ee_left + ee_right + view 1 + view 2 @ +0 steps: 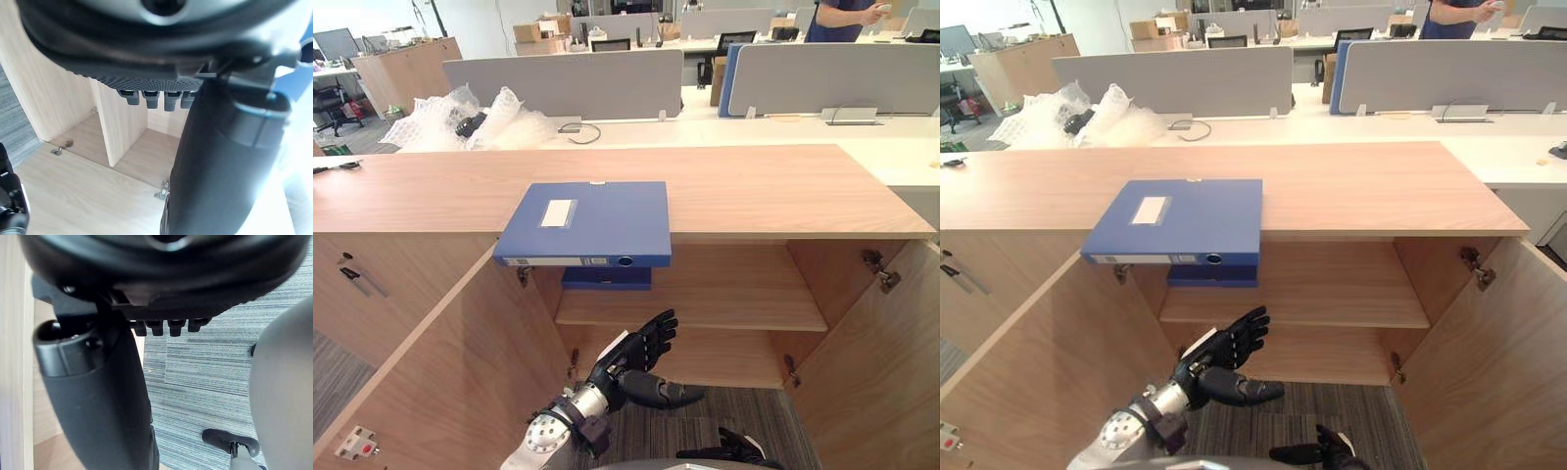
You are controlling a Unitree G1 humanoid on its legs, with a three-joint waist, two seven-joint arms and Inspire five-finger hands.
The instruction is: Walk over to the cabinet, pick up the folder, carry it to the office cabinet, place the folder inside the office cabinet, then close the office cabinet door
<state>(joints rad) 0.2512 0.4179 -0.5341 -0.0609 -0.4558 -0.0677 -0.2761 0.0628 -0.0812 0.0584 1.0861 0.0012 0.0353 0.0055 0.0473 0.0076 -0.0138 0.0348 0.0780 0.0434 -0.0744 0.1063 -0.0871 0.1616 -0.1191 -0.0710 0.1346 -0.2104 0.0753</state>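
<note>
Left hand [641, 357] below thick, blue, white-labelled folder [587, 230]

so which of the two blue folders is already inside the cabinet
The lower blue folder, lying on the shelf at its left end. The upper blue folder lies flat on the cabinet top, overhanging the front edge.

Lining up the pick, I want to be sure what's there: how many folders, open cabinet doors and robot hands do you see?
Folders: 2, folder on top, folder inside
Open doors: 2, left door, right door
Hands: 2, left hand, right hand
Total: 6
</note>
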